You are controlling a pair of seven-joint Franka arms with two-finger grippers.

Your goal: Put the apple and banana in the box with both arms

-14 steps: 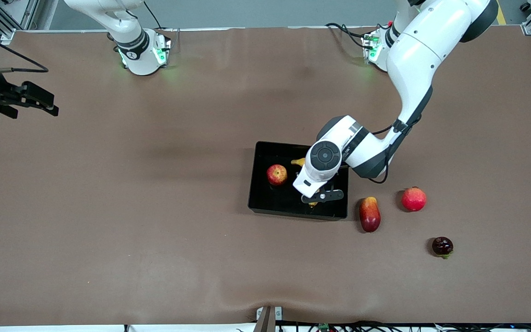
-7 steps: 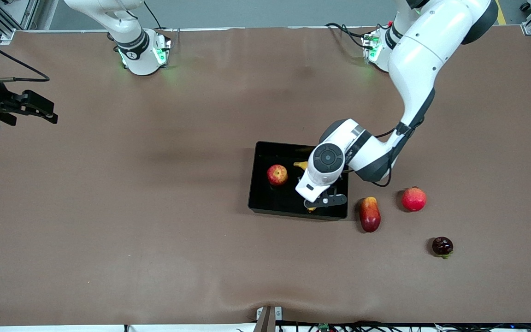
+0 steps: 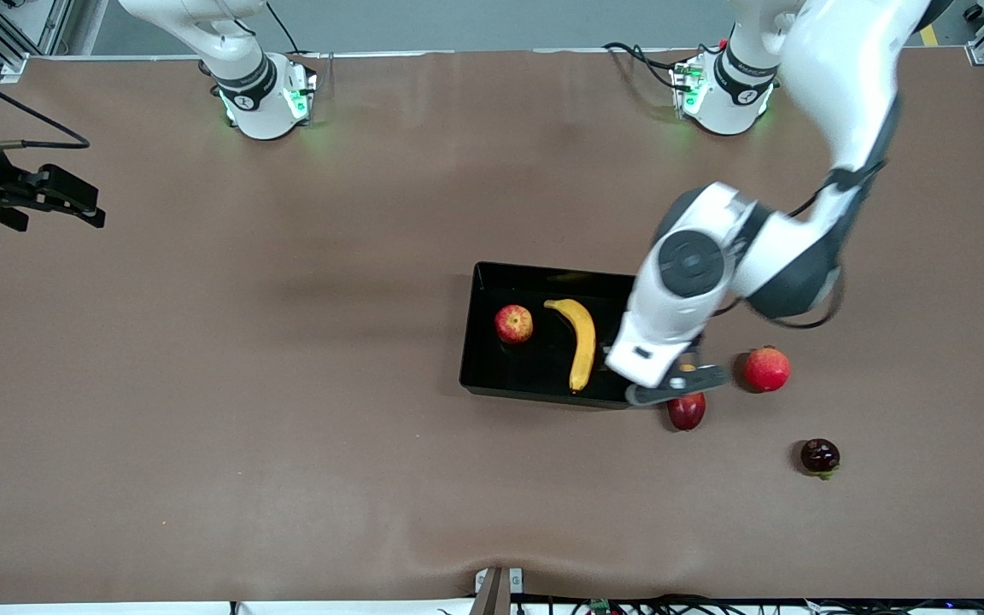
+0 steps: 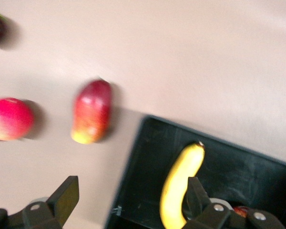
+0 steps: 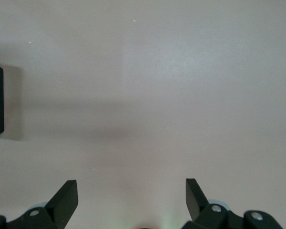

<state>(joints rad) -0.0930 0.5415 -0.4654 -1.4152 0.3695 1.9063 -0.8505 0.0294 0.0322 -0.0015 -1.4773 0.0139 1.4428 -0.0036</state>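
— Where was the left gripper (image 3: 671, 391) when you looked?

— Up in the air, over the corner of the box (image 3: 479, 342) at the left arm's end, partly over the mango (image 3: 686, 412) just beside that wall. Its fingers (image 4: 64, 199) were spread wide with nothing between them.

— Any room around it?

— Plenty. The box's raised black walls were the only edge close by; the mango lay just outside the wall, apart from it. A pinkish-red round fruit (image 3: 767, 369) sat near the mango, toward the left arm's end, and a small dark fruit (image 3: 820, 456) lay nearer the front camera than both. The rest of the brown table cover (image 3: 287, 427) was bare and flat.

— And the fruit they wanted?

— Both lay in the box. The banana (image 3: 576, 338) lay lengthwise on the floor of it, beside the gripper, not touched by it. The apple (image 3: 513, 324) sat close beside the banana, toward the right arm's end, the two apart.

— The other arm?

— It waited. The right gripper (image 3: 73, 198) hung over the table edge at the right arm's end, well apart from the box, its fingers (image 5: 66, 198) held apart too, only bare cover under them and a sliver of something black at one side of its wrist view.
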